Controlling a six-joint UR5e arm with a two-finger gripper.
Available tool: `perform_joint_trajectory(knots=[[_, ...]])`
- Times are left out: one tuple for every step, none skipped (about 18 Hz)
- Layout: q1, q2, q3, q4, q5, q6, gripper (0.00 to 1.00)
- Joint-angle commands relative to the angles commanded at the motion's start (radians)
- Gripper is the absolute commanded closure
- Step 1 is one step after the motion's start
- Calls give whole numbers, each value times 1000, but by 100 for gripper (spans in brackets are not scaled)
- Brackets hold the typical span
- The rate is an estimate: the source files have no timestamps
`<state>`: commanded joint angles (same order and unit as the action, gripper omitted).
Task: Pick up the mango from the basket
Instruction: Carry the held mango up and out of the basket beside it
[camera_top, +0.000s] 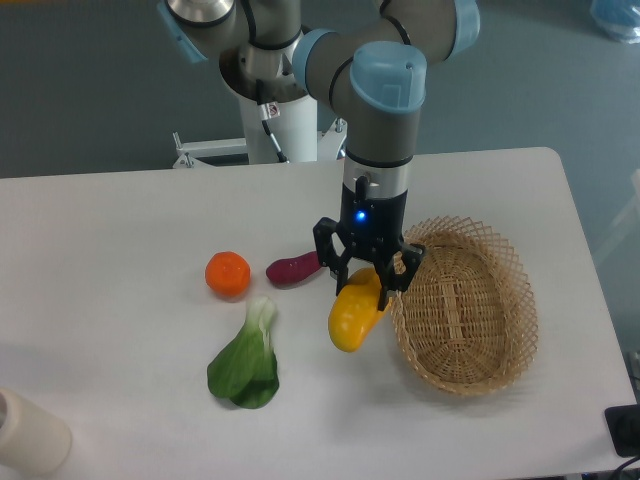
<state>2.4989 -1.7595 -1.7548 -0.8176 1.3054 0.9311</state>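
Centrally, mango clamped between closed fingers of hand, held above surface, just left of basket, purple vegetable nearby.

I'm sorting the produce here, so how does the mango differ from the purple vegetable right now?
The mango is yellow; the purple vegetable is dark purple. The mango is gripped in the pincer, hanging tilted beside the basket; the purple vegetable lies flat on the table. The mango looks thicker and bigger. Both are smooth and oblong.
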Motion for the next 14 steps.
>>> perform_joint_trajectory(knots=[[0,-2,-2,0,2,0,50],[0,-3,-2,0,2,0,50],[0,-3,-3,-2,3,0,50],[0,-2,-6,-2,2,2,50],[0,-2,-8,0,2,2,50],[0,-2,-8,0,2,3,50],[0,-3,-6,0,2,5,50],[0,-5,-5,2,2,3,50],[0,-5,-3,0,2,5,50],[0,-3,-5,-2,2,5,50],[0,-3,-6,-2,3,5,50],[0,-6,-8,0,3,5,50],[0,-6,-9,0,3,5,50],[0,-6,-9,0,3,3,50]])
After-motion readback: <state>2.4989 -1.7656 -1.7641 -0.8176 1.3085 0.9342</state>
